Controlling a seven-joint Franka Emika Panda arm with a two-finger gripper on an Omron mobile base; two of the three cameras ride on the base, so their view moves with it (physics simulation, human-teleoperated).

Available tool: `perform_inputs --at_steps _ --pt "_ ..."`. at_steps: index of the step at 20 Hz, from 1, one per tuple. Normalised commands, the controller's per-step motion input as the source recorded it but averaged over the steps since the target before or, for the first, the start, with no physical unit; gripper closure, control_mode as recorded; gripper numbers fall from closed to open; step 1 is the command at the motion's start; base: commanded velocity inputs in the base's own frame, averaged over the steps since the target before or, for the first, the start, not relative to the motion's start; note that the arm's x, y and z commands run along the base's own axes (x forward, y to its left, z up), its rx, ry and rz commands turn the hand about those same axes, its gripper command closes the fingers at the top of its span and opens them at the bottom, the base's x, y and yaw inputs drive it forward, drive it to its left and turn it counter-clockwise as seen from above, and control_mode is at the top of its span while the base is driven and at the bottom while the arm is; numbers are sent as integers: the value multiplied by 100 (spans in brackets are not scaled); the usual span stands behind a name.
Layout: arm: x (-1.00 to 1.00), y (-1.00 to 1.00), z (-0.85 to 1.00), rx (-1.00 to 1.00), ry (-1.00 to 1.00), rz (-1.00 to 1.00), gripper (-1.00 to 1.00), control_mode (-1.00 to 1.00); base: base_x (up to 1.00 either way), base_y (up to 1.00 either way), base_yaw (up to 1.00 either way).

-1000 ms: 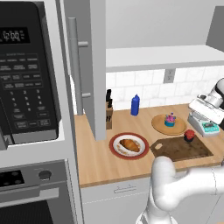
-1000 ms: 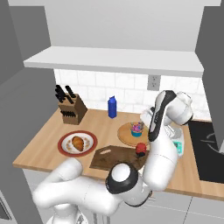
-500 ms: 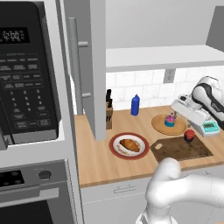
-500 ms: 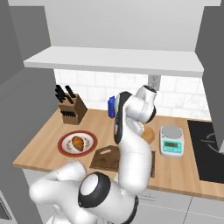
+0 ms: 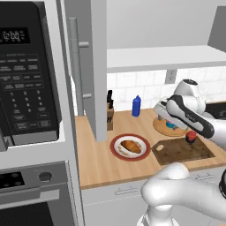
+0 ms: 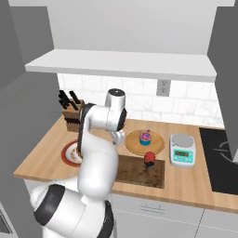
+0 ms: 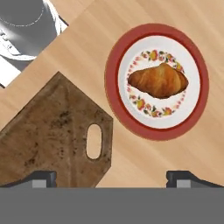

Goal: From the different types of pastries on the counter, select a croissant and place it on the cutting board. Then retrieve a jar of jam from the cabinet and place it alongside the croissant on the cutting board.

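Looking down through the hand view, you are seeing the gripper (image 7: 111, 177) with its two dark tips standing wide apart and nothing between them, hanging above the counter (image 7: 131, 166) with the croissant (image 7: 158, 80) ahead of it. That croissant is lying in the middle of the red-rimmed plate (image 7: 111, 94), which is sitting just beside the handle-hole end of the cutting board (image 7: 48, 131), touching nothing else. The jar of jam (image 5: 191, 136) is already standing on the far right corner of the board, so you are judging the croissant as the piece not yet handled. The main risk you are facing is the descent: the tips are not centred over the pastry, and coming down off line could mean pinching the plate rim or nudging the plate along the counter. The crust is looking glossy and ridged, so a grip across the narrow ends could be slipping off. A careless carry across the board could also be knocking the jar over. From the left base view you are getting the croissant, the blue bottle (image 5: 136, 106) and the knife block (image 5: 109, 115) by the back wall, while the right base view is showing you the cupcake (image 6: 146, 137) on its round wooden plate (image 6: 135, 145) and the kitchen scale (image 6: 182, 150).
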Motion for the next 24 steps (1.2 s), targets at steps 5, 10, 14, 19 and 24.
perform_inputs --at_steps 5,10,14,19,24 --pt "-26 90 21 -20 -2 -17 -100 -100 0 0 0" --pt "-5 51 25 -6 0 -23 -100 -100 0 0 0" --pt "-7 11 31 0 0 4 -100 -100 0 0 0" --pt "0 0 7 7 1 38 -100 -100 0 0 0" --pt "-1 15 0 6 0 49 -100 -100 0 0 0"
